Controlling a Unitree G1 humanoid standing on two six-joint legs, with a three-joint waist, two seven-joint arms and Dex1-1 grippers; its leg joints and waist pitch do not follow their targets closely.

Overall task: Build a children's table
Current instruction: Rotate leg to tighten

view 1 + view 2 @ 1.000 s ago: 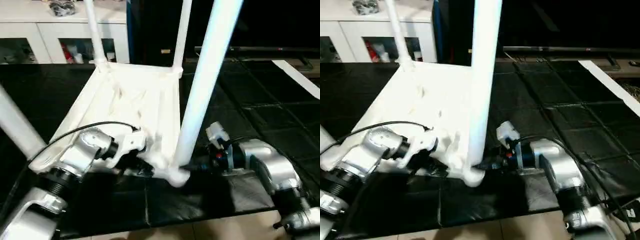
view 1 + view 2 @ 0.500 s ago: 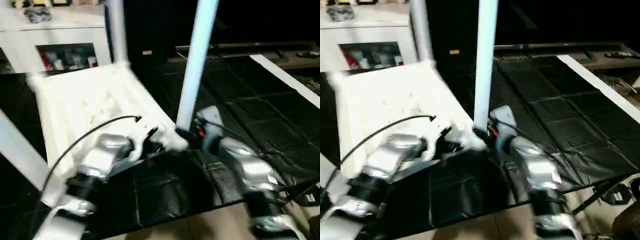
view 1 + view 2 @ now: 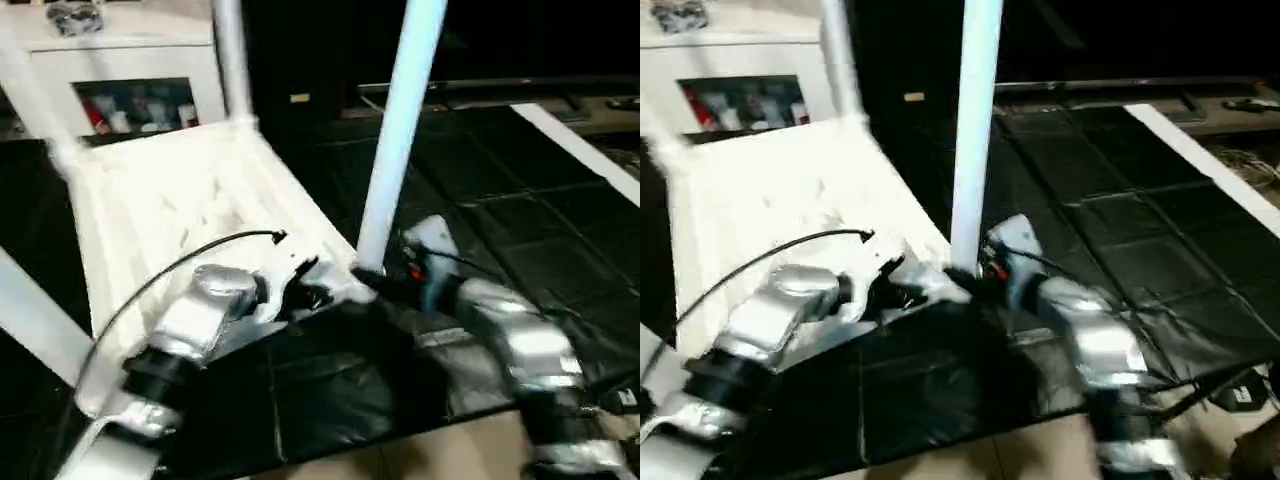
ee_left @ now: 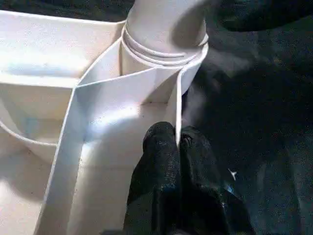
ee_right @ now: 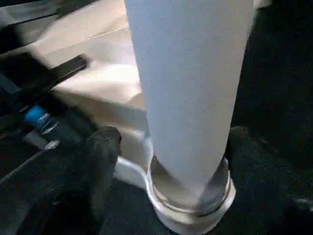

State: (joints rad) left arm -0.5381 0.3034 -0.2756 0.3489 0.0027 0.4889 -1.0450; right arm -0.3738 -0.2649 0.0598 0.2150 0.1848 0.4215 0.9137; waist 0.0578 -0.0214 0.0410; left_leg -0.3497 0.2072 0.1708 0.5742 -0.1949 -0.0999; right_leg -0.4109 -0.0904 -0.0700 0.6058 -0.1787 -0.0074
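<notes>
The white tabletop (image 3: pixel 190 190) lies upside down on the black mat, ribbed underside up, with white legs standing in its corner sockets. The near-right leg (image 3: pixel 395 130) rises from its socket (image 4: pixel 164 46). My left gripper (image 3: pixel 318 290) is shut on the tabletop's thin rim beside that socket; in the left wrist view its fingertips (image 4: pixel 161 142) pinch the wall. My right gripper (image 3: pixel 372 280) holds the base of the same leg (image 5: pixel 188 88), one finger (image 5: pixel 102 152) on each side. Another leg (image 3: pixel 232 60) stands at the far corner, and one (image 3: pixel 40 310) slants at the near left.
A white cabinet with glass doors (image 3: pixel 130 70) stands behind the table at the back left. The black mat (image 3: pixel 500 200) stretches to the right, crossed by a white strip (image 3: pixel 580 150). Beige floor (image 3: pixel 430 450) begins at the mat's near edge. A black cable (image 3: pixel 190 255) arcs over my left forearm.
The whole picture has swung, so the camera moved. The tabletop and its legs have turned on the mat compared with a second ago. Both grippers keep their holds at the near-right corner.
</notes>
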